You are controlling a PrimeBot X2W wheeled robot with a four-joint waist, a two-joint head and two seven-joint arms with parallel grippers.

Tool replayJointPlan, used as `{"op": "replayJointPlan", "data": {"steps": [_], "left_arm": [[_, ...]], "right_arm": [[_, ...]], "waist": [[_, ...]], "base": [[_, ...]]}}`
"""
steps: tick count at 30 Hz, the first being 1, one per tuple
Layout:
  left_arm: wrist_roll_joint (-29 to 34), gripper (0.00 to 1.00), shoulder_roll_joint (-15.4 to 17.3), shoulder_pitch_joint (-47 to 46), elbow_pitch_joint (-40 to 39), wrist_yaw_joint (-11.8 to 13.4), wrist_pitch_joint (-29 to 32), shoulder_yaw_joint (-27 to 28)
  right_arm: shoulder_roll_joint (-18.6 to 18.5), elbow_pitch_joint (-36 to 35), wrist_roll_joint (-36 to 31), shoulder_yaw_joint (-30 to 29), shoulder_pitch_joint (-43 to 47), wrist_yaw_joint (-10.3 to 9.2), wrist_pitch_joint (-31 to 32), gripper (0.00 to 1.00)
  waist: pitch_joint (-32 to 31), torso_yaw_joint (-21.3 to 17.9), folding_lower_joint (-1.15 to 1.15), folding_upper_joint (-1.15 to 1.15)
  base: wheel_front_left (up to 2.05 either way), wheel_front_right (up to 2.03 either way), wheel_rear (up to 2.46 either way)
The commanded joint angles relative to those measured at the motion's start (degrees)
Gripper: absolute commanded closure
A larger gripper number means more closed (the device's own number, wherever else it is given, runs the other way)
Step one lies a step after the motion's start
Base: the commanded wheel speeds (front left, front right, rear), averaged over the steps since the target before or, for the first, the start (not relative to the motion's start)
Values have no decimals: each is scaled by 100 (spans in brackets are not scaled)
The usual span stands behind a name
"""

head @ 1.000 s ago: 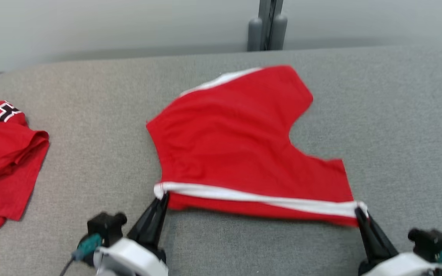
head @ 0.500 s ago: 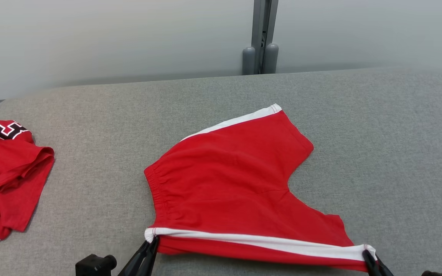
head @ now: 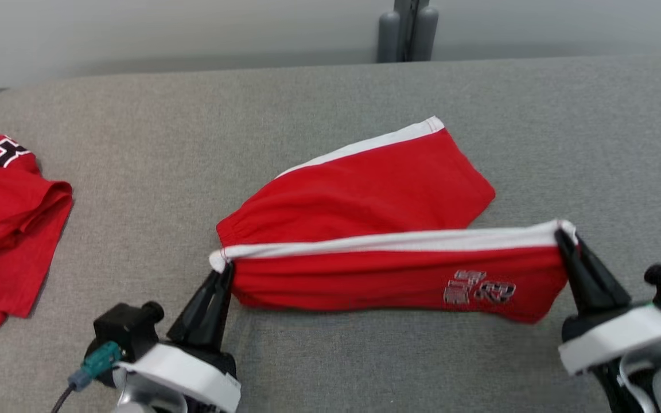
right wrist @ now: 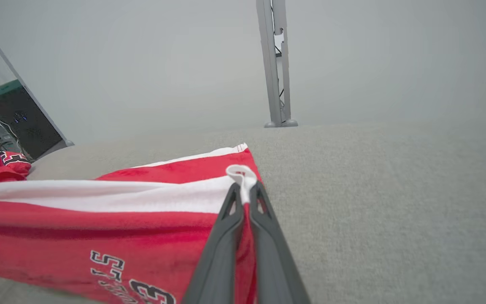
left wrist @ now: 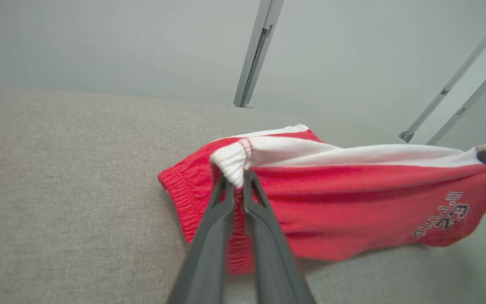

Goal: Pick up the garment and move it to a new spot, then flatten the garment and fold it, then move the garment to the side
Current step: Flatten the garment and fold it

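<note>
1. Our left gripper was pinched tight on the waistband corner of the red shorts, its two dark fingers pressed together with white cloth bunched at the tips.
2. Our right gripper was likewise clamped on the shorts, at the hem end of the same white side stripe.
3. Between the two grips we held that stripe pulled into a nearly straight line, raised off the grey padded surface. The red panel below it hung toward us, showing a printed number near the right gripper.
4. The far half of the shorts lay flat on the surface behind the lifted edge, about mid-surface, with its own white stripe along the far side and the gathered waistband on our left.
5. Well apart, at the left edge, we saw a second red garment, crumpled, with black-and-white lettering.
6. Beyond the surface's far edge stood a grey post against a pale wall.
</note>
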Motion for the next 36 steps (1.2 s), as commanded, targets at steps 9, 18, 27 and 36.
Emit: {"op": "replayJointPlan", "data": {"steps": [9, 18, 27, 36], "left_arm": [[-107, 100, -168, -1227, 256, -213, -19, 52], [-40, 100, -362, -2097, 880, -445, -177, -71], [45, 58, -409, -2561, 1457, -693, -144, -353], [250, 0, -381, -2134, 1567, -348, -611, -327]], "right_arm": [[-788, 1321, 470, 611, -2382, -2, -433, 100], [-1137, 3150, 1010, 1596, -4254, -3, -615, 100], [-1180, 4138, 1471, 2405, -4947, -2, -975, 68], [-1102, 3999, 1490, 2510, -4739, -2, -1394, 0]], "waist": [[1179, 530, 0, 0], [1671, 846, 0, 0], [1794, 971, 0, 0], [1528, 733, 0, 0]], "base": [[0, 0, 0], [0, 0, 0], [0, 0, 0], [0, 0, 0]]}}
